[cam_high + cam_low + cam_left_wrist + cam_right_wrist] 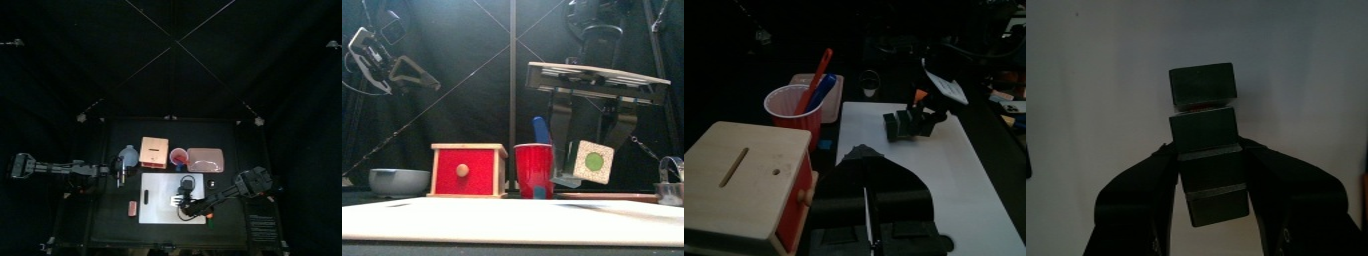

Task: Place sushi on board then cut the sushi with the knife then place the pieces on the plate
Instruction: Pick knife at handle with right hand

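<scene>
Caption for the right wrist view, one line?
Right gripper shut on the sushi over the board.

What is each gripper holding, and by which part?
The right gripper grips the sushi roll by its sides, toward one end; the left gripper holds nothing.

Front view: the round metal cutter with a wire handle (671, 182) is cut off at the right edge, and the near part of the white cutting board (513, 222) is a pale blur. Only one end face of the toy sushi roll of dark green blocks (592, 162) shows there, in the right gripper (592, 150); its other blocks are hidden. From above, a small reddish object (131, 208) left of the board is too small to identify.
</scene>
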Robot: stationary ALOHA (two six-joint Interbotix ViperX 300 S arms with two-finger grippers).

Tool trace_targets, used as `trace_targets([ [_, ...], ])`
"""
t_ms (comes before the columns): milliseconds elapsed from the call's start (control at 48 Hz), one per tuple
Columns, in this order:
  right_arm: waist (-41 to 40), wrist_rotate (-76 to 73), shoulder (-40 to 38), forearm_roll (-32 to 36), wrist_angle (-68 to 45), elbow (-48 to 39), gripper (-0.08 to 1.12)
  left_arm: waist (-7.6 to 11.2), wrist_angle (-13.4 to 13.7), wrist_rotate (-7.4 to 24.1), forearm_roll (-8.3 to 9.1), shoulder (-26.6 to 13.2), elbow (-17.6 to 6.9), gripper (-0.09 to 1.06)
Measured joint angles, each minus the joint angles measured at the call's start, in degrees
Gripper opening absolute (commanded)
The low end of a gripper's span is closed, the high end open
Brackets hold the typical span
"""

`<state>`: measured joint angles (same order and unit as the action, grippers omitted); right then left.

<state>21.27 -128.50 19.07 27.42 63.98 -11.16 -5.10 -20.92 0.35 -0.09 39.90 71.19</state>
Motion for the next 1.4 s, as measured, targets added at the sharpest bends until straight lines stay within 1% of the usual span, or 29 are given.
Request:
trace_targets([
  [125,0.0,0.09,1.67,-1.05,0.97,2.2,0.56,-0.26,0.09,0.0,0.26,0.0,0.0,-0.02],
  [312,0.09,-0.09,3.69,-1.58,1.32,4.22,0.76,-0.62,0.09,0.0,0.35,0.0,0.53,-0.02],
  [417,0.09,0.0,4.39,-2.37,1.32,4.39,0.83,-0.79,0.09,0.0,0.35,0.0,0.7,-0.02],
  [688,0.0,0.18,4.57,-2.11,1.41,5.1,0.83,-1.58,0.09,0.0,0.44,0.0,1.23,-0.02],
  [875,0.44,0.7,3.69,-1.32,2.02,5.36,0.83,-1.67,0.09,0.0,0.44,0.0,1.41,-0.02],
  [1083,2.02,1.58,-0.35,-0.62,4.13,4.39,0.83,-1.76,0.0,0.0,0.44,0.0,1.41,-0.02],
  [1188,2.64,4.22,-3.96,-0.35,6.24,2.81,0.83,-1.76,0.09,0.0,0.44,0.09,1.41,-0.02],
  [1292,2.81,9.58,-7.73,0.18,7.91,1.58,0.83,-1.76,0.09,0.0,0.35,0.09,1.41,-0.02],
  [1396,2.46,18.81,-12.48,0.7,8.53,0.09,0.83,-1.76,0.0,0.0,0.35,0.09,1.41,-0.02],
])
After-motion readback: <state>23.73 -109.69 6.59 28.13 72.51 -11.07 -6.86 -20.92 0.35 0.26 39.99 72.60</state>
